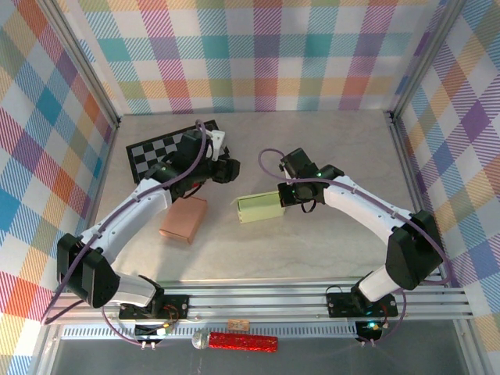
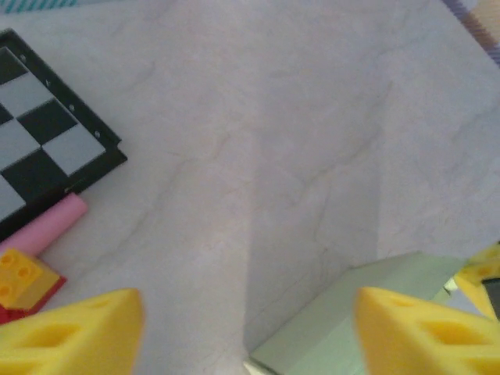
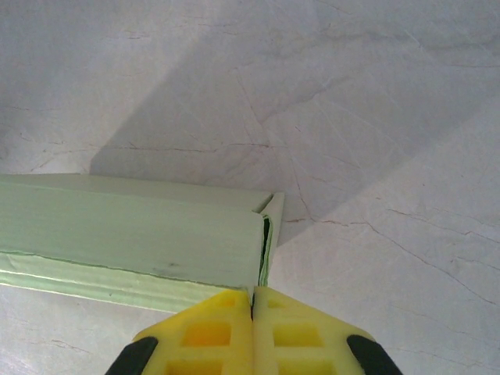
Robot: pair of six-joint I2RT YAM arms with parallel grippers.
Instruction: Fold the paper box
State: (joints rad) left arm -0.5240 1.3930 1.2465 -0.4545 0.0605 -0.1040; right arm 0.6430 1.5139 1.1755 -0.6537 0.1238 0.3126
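Observation:
The paper box (image 1: 260,208) is a long light green carton lying on the table's middle, its flaps at the right end partly tucked. My right gripper (image 1: 287,197) sits at that right end. In the right wrist view its yellow fingers (image 3: 252,295) are pressed together, and the thin end wall of the paper box (image 3: 141,230) runs into their seam. My left gripper (image 1: 232,169) hovers up-left of the box, apart from it. In the left wrist view, the left gripper (image 2: 250,336) is open wide over bare table, with a corner of the green box (image 2: 336,328) near its right finger.
A black-and-white checkerboard (image 1: 160,148) lies at the back left. A tan flat box (image 1: 184,219) rests left of the green one. A pink cylinder (image 2: 47,223) and yellow-red bricks (image 2: 23,277) lie by the board's edge. Patterned walls close the back and sides.

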